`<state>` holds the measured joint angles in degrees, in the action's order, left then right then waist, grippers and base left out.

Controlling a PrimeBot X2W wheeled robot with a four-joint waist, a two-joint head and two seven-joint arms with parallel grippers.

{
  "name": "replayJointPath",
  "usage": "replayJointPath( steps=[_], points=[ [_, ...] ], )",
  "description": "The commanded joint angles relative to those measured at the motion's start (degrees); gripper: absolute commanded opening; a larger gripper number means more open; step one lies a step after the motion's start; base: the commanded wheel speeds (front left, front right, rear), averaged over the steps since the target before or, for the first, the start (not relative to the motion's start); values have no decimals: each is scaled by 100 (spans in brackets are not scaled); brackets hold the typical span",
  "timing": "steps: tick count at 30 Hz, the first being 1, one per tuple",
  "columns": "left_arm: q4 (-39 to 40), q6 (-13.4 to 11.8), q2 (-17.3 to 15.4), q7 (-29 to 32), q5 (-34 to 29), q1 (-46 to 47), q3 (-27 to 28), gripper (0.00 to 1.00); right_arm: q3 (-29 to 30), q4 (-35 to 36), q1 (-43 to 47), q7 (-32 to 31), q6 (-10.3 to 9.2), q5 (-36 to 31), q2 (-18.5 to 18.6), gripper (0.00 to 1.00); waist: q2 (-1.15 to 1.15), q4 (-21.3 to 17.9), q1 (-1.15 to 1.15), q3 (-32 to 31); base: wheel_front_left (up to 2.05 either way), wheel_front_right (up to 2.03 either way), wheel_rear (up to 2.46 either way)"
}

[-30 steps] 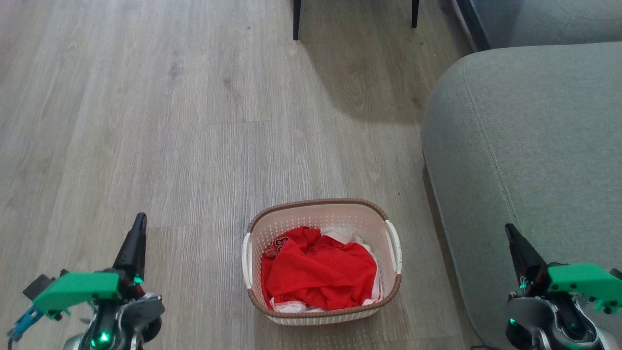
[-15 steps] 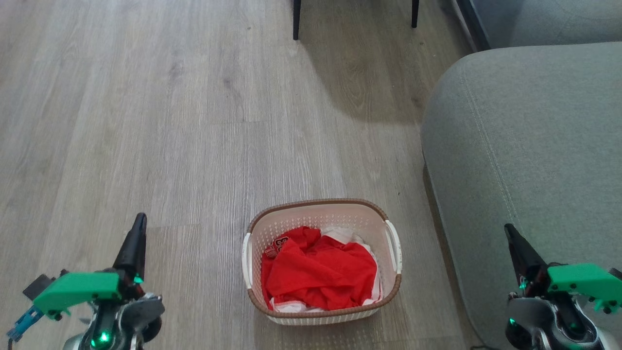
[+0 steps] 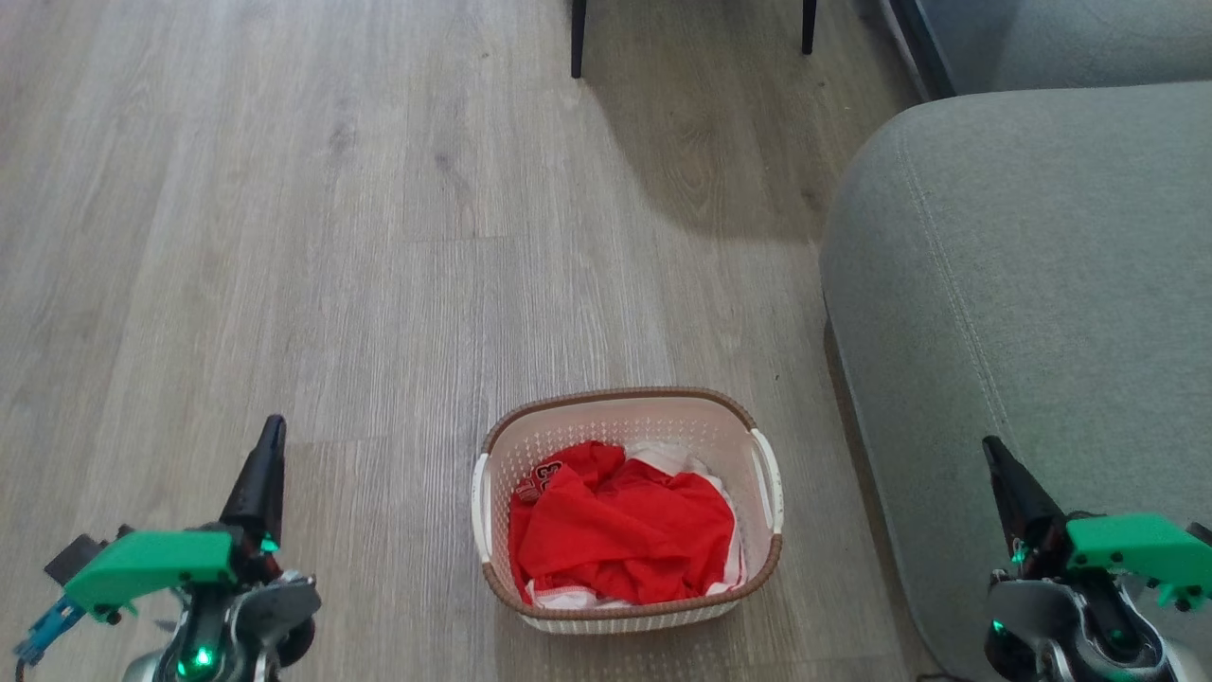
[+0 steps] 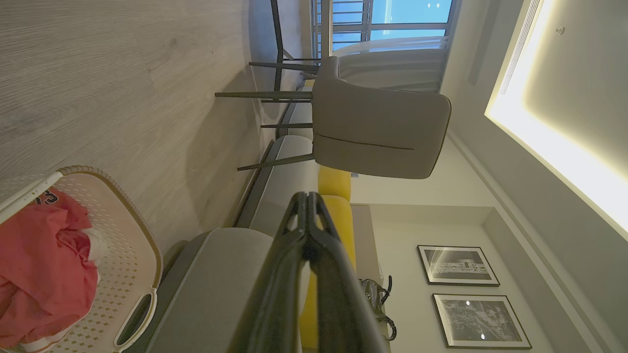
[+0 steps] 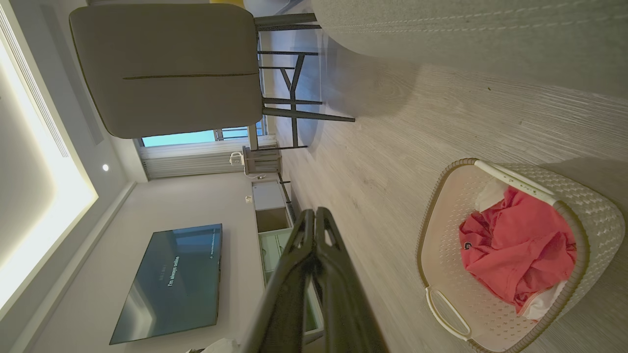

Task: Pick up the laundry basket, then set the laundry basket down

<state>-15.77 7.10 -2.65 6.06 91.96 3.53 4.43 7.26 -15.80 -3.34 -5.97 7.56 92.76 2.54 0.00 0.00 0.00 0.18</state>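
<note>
On the wooden floor [image 3: 284, 237], low in the middle of the head view, stands the laundry basket [image 3: 615, 424]. It is upright, with its brown rim on top and a white handle on each short side. Inside the basket lies a crumpled red garment [image 3: 615, 540], with a bit of white cloth [image 3: 668, 457] showing behind and under it.

To the basket's left, well apart from it, the left pincer [image 3: 273, 431] points up the view, its two dark fingers pressed together and holding nothing. To the basket's right, also well apart, the right pincer [image 3: 992, 447] is likewise closed and empty. It shows against the grey sofa [image 3: 1023, 284], whose rounded arm is near the basket's right side. Beyond the basket, two dark chair legs [image 3: 577, 38] stand on the floor.

Each wrist view shows that arm's fingers shut tip to tip, with the basket off to one side and touching neither. Beyond the basket in the left wrist view is a grey chair [image 4: 378, 132]. Far from the basket in the right wrist view, a dark screen [image 5: 171, 279] hangs on the wall.
</note>
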Motion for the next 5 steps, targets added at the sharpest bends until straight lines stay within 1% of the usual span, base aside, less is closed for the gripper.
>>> replayJointPath(
  steps=[1, 5],
  points=[
    [172, 39, -24, 46, 17, 267, 213, 0, -99, 179, -282, -31, -8, -39, 55, 0, 0, 0, 0, 0, 0, 0, 0],
    [172, 39, -24, 46, 16, 267, 213, 0, -98, 179, -282, -32, -8, -40, 54, 0, 0, 0, 0, 0, 0, 0, 0]
  ],
)
